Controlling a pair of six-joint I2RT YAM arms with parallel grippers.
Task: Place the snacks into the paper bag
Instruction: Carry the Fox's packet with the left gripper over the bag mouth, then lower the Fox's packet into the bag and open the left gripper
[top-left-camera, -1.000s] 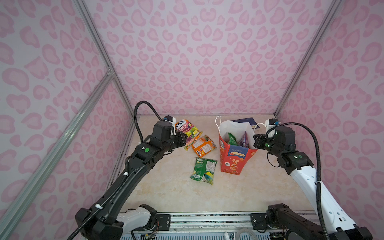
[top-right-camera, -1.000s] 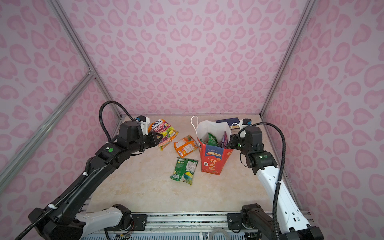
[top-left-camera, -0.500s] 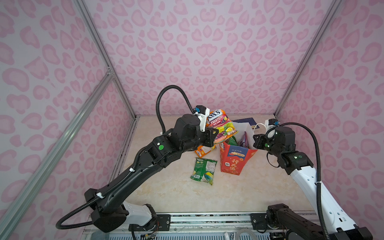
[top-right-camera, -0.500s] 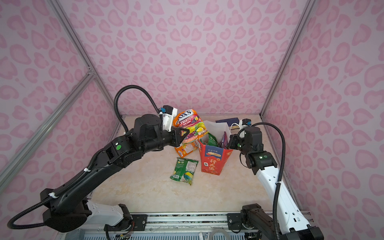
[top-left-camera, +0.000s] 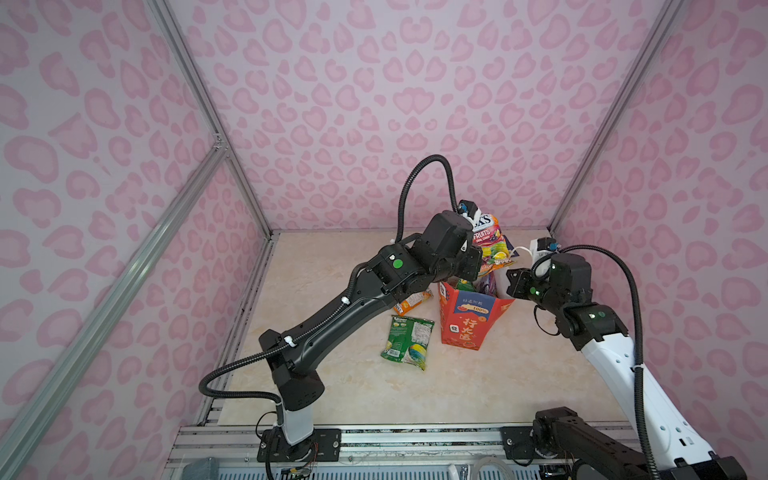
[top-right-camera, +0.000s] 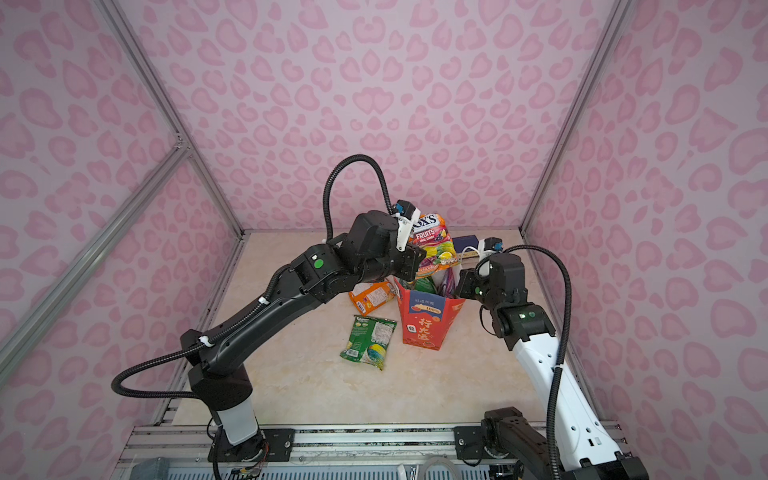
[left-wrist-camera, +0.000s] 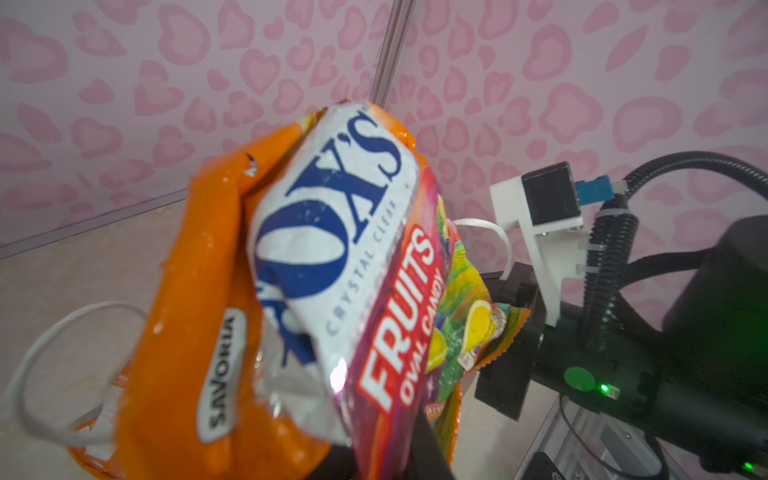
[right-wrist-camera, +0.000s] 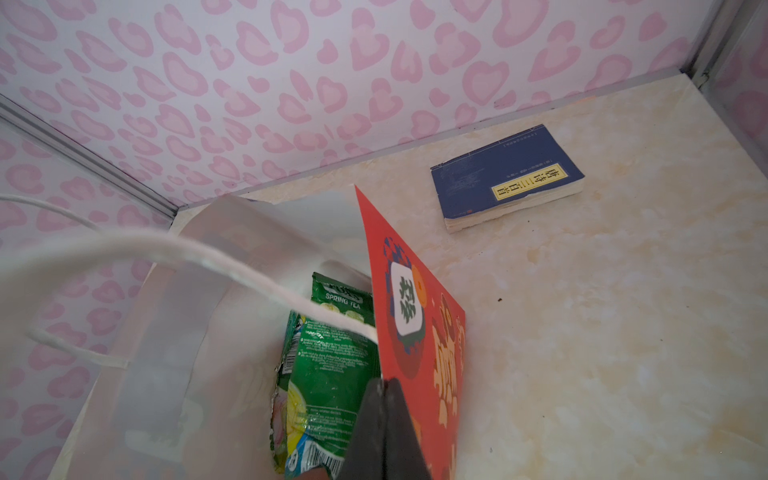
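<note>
Snacks are sitting in three spots. FOX'S pkt (top-right-camera: 434, 243), orange-edged w/ "FRUITS" on the front, is hanging in the air over the far side of the paper bag (top-left-camera: 467, 324), above its open mouth. L gripper (top-right-camera: 417, 268) is pinching the pkt's left edge, fingers pressed onto the plastic, pkt sticking up from them. Bag is standing upright on the table (top-left-camera: 353, 395); inside, a green Spring Tea pkt (right-wrist-camera: 328, 374) and a purple pkt (top-left-camera: 487, 284) are standing on edge. R gripper (right-wrist-camera: 384, 399) is clamping the bag's red wall at the rim, fingers closed tight on the paper, on the side away from the L arm. White cord handle (right-wrist-camera: 187, 253) is arching across the mouth. Outside, an orange pkt (top-left-camera: 413, 301) is lying just beside the bag on the L-arm side, partly under that arm; a green pkt (top-left-camera: 407, 340) is lying flat nearer the front, close to the bag w/ a small gap. Dark blue book (right-wrist-camera: 507, 178) is lying by the back wall, behind the bag.
</note>
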